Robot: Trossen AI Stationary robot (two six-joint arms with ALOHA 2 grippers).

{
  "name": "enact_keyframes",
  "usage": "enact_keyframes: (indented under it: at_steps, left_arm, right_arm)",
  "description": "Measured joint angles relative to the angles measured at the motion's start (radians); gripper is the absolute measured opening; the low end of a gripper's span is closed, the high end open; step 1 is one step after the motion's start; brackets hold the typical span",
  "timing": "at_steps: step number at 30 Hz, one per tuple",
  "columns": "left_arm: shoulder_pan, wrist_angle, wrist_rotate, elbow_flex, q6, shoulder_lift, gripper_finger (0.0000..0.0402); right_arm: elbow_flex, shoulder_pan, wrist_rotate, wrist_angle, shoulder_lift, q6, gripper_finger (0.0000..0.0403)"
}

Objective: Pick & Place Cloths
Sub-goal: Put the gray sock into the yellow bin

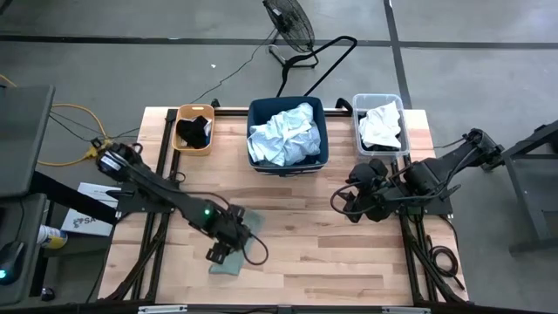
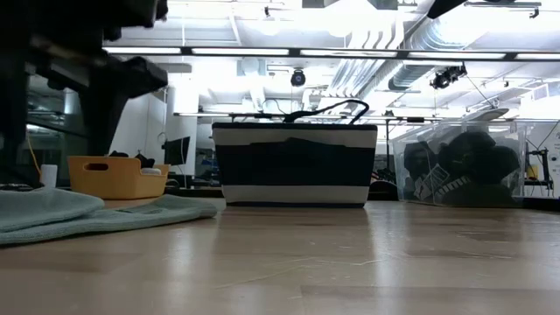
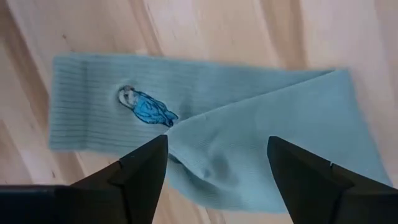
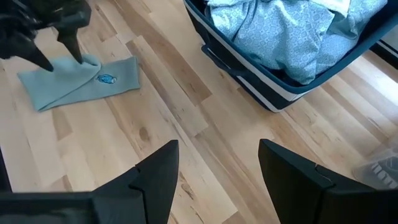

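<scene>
A grey-green sock (image 1: 246,247) with a small blue bird mark (image 3: 148,107) lies folded over itself on the table's near left part; it also shows as the sock (image 4: 78,81) and as the sock (image 2: 61,214). My left gripper (image 3: 216,149) is open and points down over the sock's fold, one finger on either side; the right wrist view shows my left gripper (image 4: 62,59) at the sock's end. My right gripper (image 4: 217,162) is open and hovers over bare wood at the table's right, seen as my right gripper (image 1: 342,202). My left gripper comes at the sock's folded part (image 3: 211,134) from above, its open fingers (image 3: 149,162) astride the fold. I cannot tell whether the fingertips touch the cloth. The sock lies flat on the table.
Three bins stand along the far edge: an orange bin (image 1: 181,144) with black cloth, a navy bin (image 1: 288,166) with pale blue cloth (image 4: 292,31), and a clear bin (image 1: 357,131) with white cloth. Bare wood lies between the sock and the bins. A fan stands beyond the table.
</scene>
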Motion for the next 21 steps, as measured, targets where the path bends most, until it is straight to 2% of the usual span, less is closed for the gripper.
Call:
enact_keyframes:
  at_steps: [13, 21]
  left_arm:
    - [0.000, 0.054, -0.010, 0.000, -0.007, 0.173, 0.0271]
    - [0.000, 0.115, 0.023, 0.005, -0.008, 0.252, 0.0271]
  right_arm:
    - [0.000, 0.000, -0.010, 0.000, 0.000, 0.000, 0.0213]
    - [0.000, 0.000, -0.010, 0.001, 0.000, 0.002, 0.0213]
